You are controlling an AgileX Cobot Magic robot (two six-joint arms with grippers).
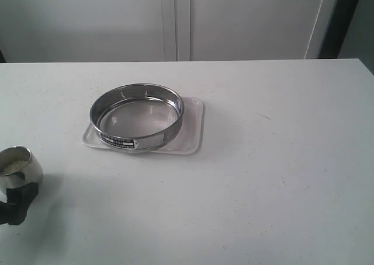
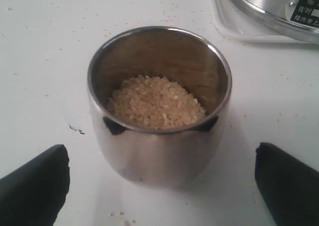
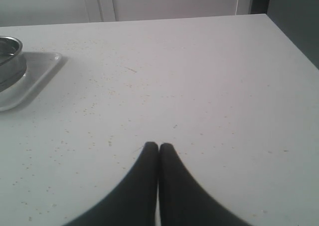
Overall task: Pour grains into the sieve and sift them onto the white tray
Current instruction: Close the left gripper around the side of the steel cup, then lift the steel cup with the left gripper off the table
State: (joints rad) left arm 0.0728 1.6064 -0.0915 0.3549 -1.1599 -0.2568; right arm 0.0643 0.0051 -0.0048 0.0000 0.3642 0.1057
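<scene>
Left of the sieve, the left gripper straddles the cup of grains, jaws spread wide and not touching it. Grasping is the step in hand; next it should clamp, lift and pour. The right gripper is pressed closed and empty.

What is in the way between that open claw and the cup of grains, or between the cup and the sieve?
Nothing visible. The left gripper has its jaws open on either side of the cup, not touching it. Between the cup and the sieve lies only table.
</scene>
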